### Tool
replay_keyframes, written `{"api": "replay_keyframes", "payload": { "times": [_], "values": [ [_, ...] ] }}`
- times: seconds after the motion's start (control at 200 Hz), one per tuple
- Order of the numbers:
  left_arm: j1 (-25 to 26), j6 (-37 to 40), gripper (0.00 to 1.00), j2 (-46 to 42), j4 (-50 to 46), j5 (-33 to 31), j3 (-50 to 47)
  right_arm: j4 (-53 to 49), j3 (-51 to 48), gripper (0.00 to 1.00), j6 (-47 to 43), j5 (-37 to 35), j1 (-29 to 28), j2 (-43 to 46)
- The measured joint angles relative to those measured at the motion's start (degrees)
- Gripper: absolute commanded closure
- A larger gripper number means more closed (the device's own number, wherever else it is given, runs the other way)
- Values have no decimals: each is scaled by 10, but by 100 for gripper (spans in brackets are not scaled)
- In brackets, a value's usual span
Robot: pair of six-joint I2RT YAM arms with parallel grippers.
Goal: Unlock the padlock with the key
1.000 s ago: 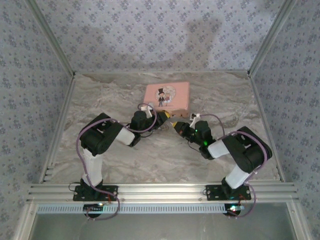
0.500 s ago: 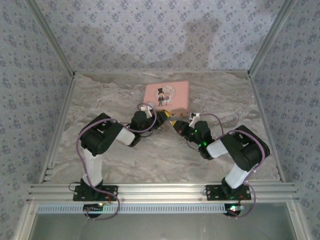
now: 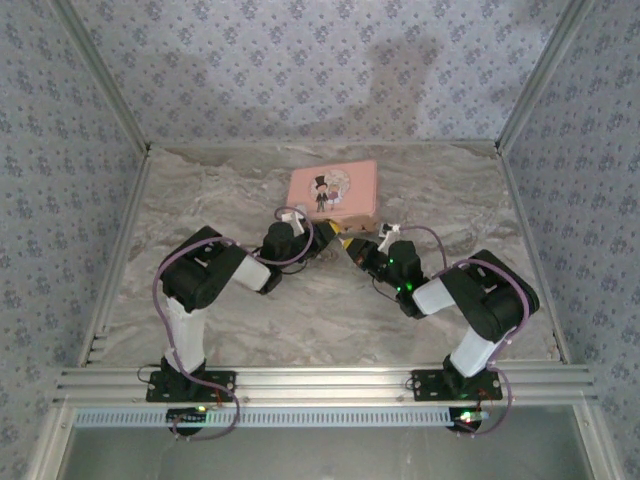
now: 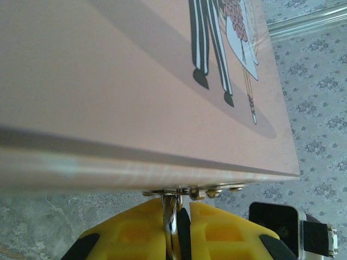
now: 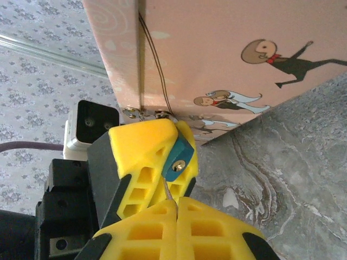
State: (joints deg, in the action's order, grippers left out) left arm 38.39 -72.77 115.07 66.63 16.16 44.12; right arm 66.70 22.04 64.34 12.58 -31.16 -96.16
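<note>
The small teal padlock [image 5: 179,154] hangs by its metal shackle [image 4: 172,214] from the hasp [image 4: 190,191] on the front edge of the pink tin [image 3: 333,190]. My left gripper [image 4: 181,208] is shut on the padlock, its yellow fingers [image 5: 142,143] clamping the body on both sides. The brass keyhole [image 5: 178,166] faces my right gripper [image 5: 176,200], which is shut on the key [image 5: 169,190]. The key is a thin sliver sticking out of the closed fingers, its tip at the padlock's lower edge just beside the keyhole. Both grippers [image 3: 322,235] [image 3: 350,246] meet at the tin's near edge.
The pink tin [image 5: 227,54] stands on the marble tabletop [image 3: 320,310] toward the back centre. Patterned walls and metal frame posts [image 3: 520,100] close in the table. The right wrist's camera housing [image 4: 282,222] sits close beside my left fingers.
My right gripper has edged slightly up toward the tin and the left gripper, carrying the key. The left arm and the tin have held still.
</note>
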Motion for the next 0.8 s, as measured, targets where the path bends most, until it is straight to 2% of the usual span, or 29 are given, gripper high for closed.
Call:
{"api": "replay_keyframes", "payload": {
  "times": [0.799],
  "values": [
    [6,-19,96,9,29,-7,0,-10,12,100,0,-18,0,-8]
  ]
}}
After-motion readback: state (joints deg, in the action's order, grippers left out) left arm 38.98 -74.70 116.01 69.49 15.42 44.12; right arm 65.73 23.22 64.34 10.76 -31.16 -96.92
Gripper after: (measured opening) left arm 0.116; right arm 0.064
